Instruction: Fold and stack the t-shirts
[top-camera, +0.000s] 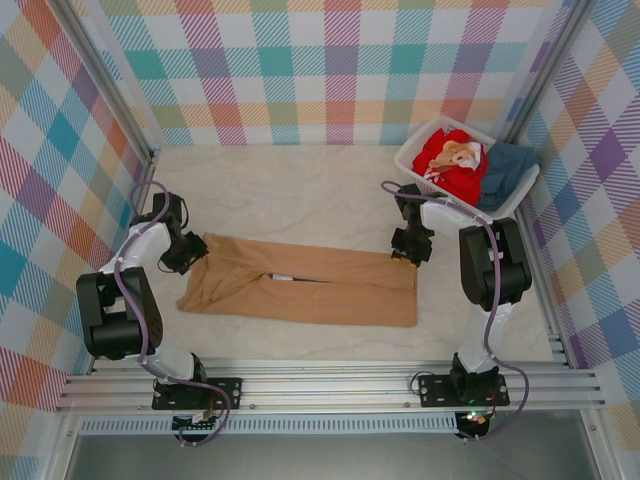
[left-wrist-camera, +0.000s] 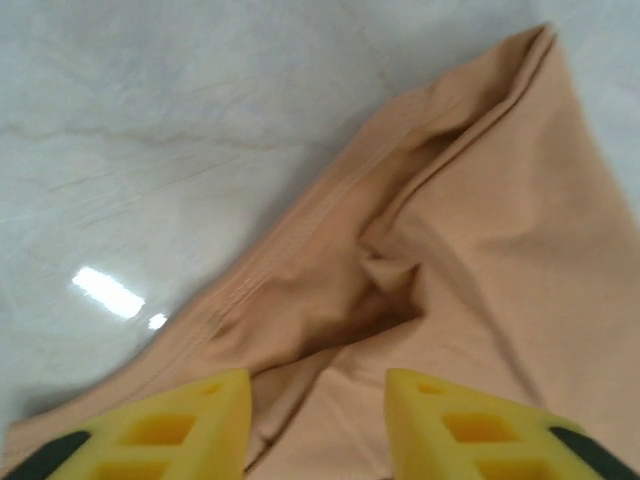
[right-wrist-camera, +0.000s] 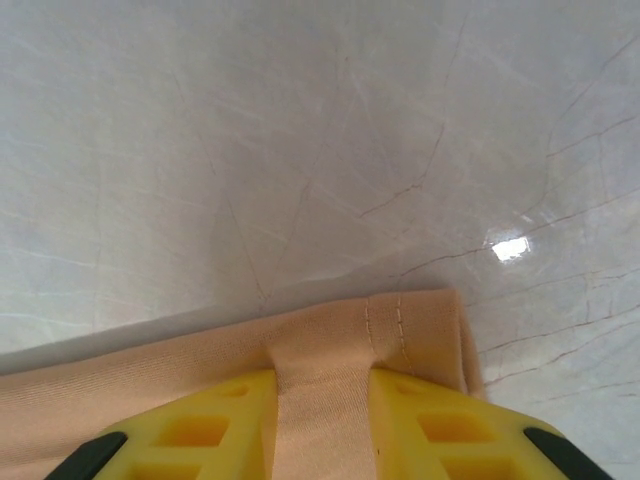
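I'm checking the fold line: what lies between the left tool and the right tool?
The tan-brown t-shirt, lying on the table, spans the whole stretch from the left tool to the right tool, as the top external view shows.

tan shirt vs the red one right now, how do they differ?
Place: the tan t-shirt lies on the table; the red t-shirt sits in the white basket.
Pose: the tan one is laid out flat as a long folded strip; the red one is a crumpled heap.
Handling: the right gripper rests part open at the tan one's hem; no gripper is on the red one.
Shared: both are soft cloth, neither stacked.
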